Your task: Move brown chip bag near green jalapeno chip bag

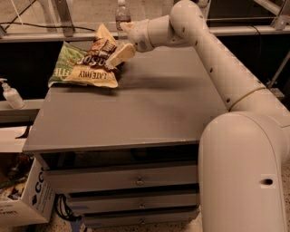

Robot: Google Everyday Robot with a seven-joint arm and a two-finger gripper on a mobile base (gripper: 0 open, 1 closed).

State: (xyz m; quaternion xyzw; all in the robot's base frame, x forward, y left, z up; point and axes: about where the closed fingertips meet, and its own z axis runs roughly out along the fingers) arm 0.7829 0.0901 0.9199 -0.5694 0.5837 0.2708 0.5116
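The brown chip bag [96, 63], cream-tan with a dark brown patch, lies crumpled at the table's far left corner, its upper corner tipped up. It overlaps the green jalapeno chip bag [63, 68], which pokes out to its left and touches it. My gripper [118, 55] reaches in from the right and sits on the brown bag's right edge, one cream finger [122, 52] lying over the bag. It is open at the bag's edge.
The grey table [136, 113] has drawers [136, 181] beneath it. A water bottle [121, 9] stands behind the bags. A pump bottle [10, 94] sits on a ledge at the left. A cardboard box [22, 199] stands on the floor at the lower left.
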